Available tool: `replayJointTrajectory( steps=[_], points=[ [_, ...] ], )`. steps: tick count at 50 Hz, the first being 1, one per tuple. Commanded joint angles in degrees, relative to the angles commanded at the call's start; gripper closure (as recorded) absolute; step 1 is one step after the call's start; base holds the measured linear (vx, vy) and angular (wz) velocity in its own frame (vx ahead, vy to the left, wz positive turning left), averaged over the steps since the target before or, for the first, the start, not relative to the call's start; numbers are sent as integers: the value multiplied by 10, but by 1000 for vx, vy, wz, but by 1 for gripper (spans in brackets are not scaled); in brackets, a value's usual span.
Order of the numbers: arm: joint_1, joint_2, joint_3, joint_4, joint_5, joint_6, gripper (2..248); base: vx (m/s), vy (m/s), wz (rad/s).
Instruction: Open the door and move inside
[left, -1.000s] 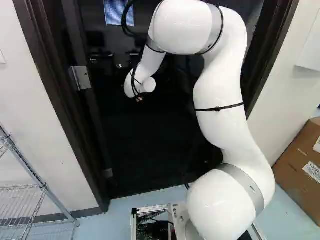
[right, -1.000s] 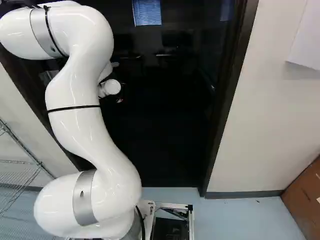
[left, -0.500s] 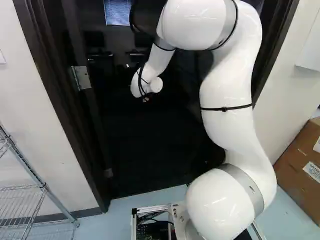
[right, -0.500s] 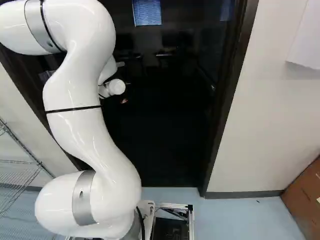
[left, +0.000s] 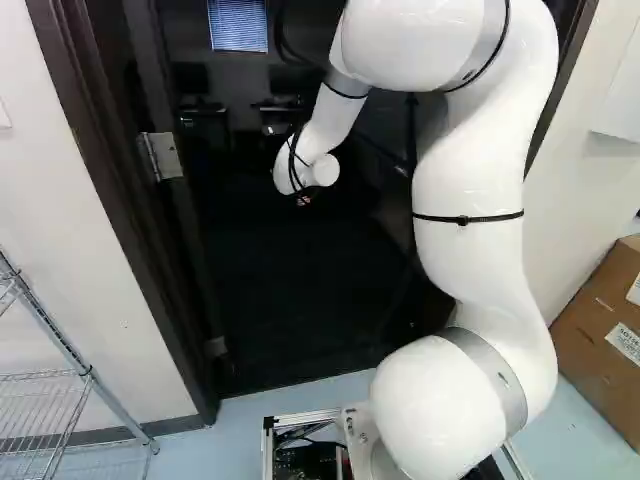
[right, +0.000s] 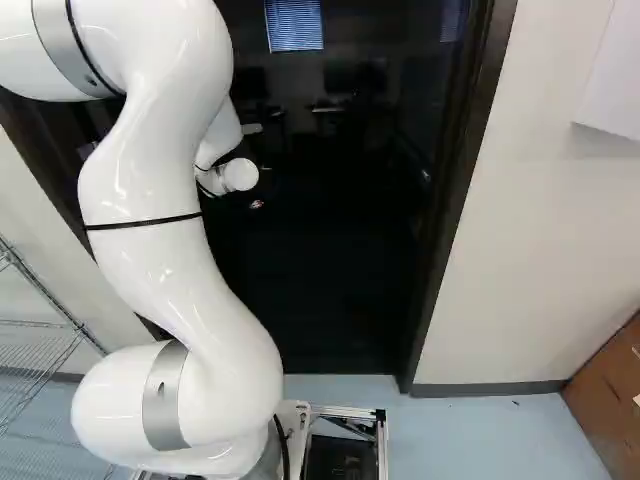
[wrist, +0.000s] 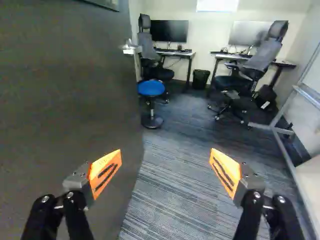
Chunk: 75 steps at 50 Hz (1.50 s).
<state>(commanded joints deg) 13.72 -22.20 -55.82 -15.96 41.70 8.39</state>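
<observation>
Wrist view: door (wrist: 70, 110) stood swung inward, left of gripper (wrist: 166, 154), whose pads (wrist: 100, 167) were spread, empty; handle (wrist: 131, 49) sat at door's far edge. Opening seemed mostly done; next move likely called for driving base (right: 382, 445) in, arm (left: 465, 180) clear.

Your arm (left: 465, 180) is glossy white, with smooth, rounded tubes and bulging joints. A broad silver-grey band (left: 490, 370) rings its lowest joint (left: 430, 410), and a thin black strap (left: 467, 218) circles the long link. Black cables (left: 292, 160) run along the slimmer wrist end, which has a round white cap (left: 324, 170). Your gripper (left: 303, 200) has black fingers (wrist: 75, 220), grey mounts (wrist: 76, 181) with small screws (wrist: 256, 194), and angular orange pads (wrist: 105, 172) marked with dark slanting lines. Your base has a silver metal frame (left: 300, 418).
</observation>
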Motion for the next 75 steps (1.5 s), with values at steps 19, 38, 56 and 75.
replayJointTrajectory(
  steps=[19,38,56,75],
  points=[
    [-26,34,41,26,0,0,3,0,0,0],
    [-42,76,91,51,0,0,3,0,0,0],
    [-48,127,149,71,0,0,3,0,0,0],
    [-54,184,210,82,0,0,3,0,0,0]
  ],
)
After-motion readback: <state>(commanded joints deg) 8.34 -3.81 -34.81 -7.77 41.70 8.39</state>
